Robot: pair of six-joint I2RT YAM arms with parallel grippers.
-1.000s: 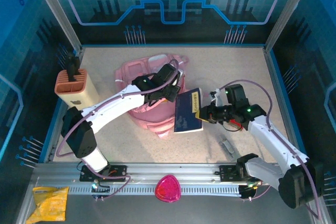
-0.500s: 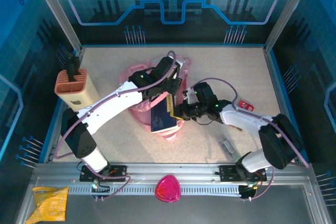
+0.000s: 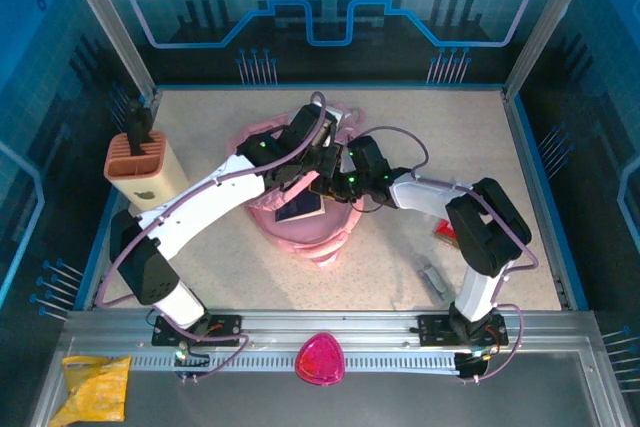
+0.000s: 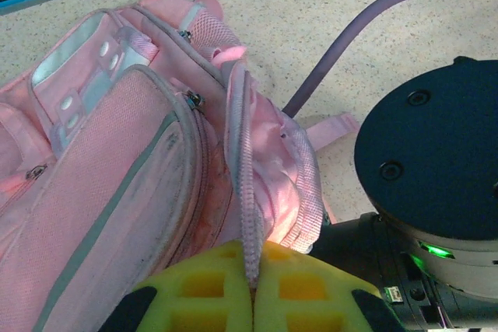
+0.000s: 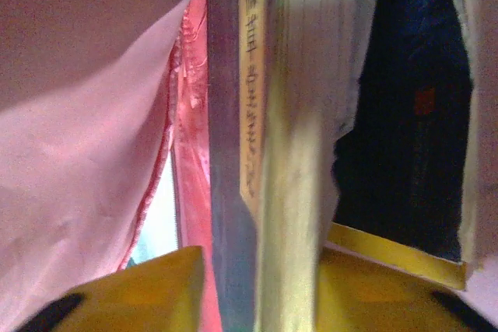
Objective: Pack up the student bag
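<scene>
The left gripper [image 4: 253, 301] is clamped on a zipper edge of the pink student bag [image 4: 109, 169], which lies mid-table [image 3: 430, 127], nearer the far edge. A dark blue book [image 3: 300, 210] sits in the bag's opening, between the fingers of the right gripper [image 5: 257, 289]; whether they squeeze it is unclear.

We assess this as a robotics laboratory test cell. Aluminium frame posts [image 3: 105, 12] carry blue translucent panels [image 3: 330, 7] printed with gear and circuit motifs, enclosing a speckled table [image 3: 450, 137]. A left arm [image 3: 200, 202] and a right arm [image 3: 430, 192], white with exposed cabling, are bolted to a slotted aluminium rail [image 3: 300, 327] at its near edge.
</scene>
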